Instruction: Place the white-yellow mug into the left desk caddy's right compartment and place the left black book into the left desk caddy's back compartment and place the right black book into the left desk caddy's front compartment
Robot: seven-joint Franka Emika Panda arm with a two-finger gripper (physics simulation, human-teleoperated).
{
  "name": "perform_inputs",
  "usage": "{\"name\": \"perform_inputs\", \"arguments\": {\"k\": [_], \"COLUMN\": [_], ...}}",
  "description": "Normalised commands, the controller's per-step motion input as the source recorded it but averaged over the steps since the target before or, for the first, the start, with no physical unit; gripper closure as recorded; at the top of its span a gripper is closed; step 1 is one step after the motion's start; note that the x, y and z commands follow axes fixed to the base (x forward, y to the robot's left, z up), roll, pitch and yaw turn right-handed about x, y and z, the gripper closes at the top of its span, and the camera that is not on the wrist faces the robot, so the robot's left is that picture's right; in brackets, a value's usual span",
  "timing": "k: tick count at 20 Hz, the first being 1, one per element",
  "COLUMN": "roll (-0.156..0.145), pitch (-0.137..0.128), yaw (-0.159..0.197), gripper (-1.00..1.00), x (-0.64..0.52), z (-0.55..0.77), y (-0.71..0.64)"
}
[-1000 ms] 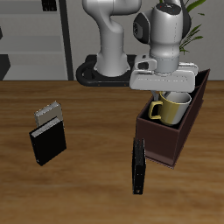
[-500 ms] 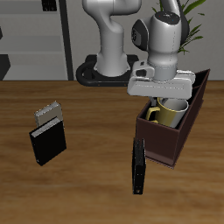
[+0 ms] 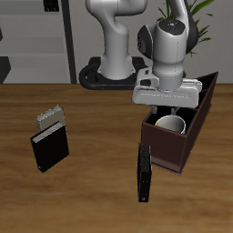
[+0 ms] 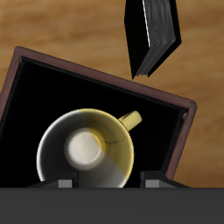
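**Mug sitting in the box's big section, gripper hanging above it**

A white robot arm is reaching over a wooden table [image 3: 91,191] from the back. Its gripper [image 3: 169,102] is hanging directly above the long dark brown box [image 3: 169,150], which is lying at an angle near the arm's base.

The cream and yellow mug [image 3: 170,124] is sitting upright down inside the box's large square section [image 4: 35,96], at the end nearer the table's front edge. From the gripper's own camera, the mug [image 4: 86,150] is showing its pale inside and its yellow handle, which is pointing toward one wall of the box. The two fingertips [image 4: 63,182] are showing only as grey stubs near the mug's rim, spread narrower than the mug; I cannot tell whether they are touching it.

One black book [image 3: 144,171] is standing on its edge on the table just beside the box's front end, apparently apart from it. In the gripper's camera the same book [image 4: 156,33] is showing grey page edges just outside the box wall.

The other black book [image 3: 50,146] is standing on its edge well apart, across the table, with a grey speckled notebook [image 3: 51,116] touching its far end.
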Motion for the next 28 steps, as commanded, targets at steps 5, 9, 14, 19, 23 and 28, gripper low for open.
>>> {"name": "perform_inputs", "arguments": {"k": [5,9,14,19,23,28], "roll": [0.035,-0.023,-0.069,-0.072,-0.02,0.012], "pitch": [-0.066,-0.102,-0.051,-0.048,-0.01,-0.002], "yaw": [0.014,0.055,0.039,0.064,0.032,0.0], "gripper": [-1.0,-1.0,-1.0,-1.0,-1.0,-1.0], "x": [-0.24,-0.13,0.18,0.33,0.29,0.31], "z": [0.46,0.59,0.36,0.24,0.1,0.07], "y": [0.07,-0.1,-0.19,-0.04,0.17,-0.07]}}
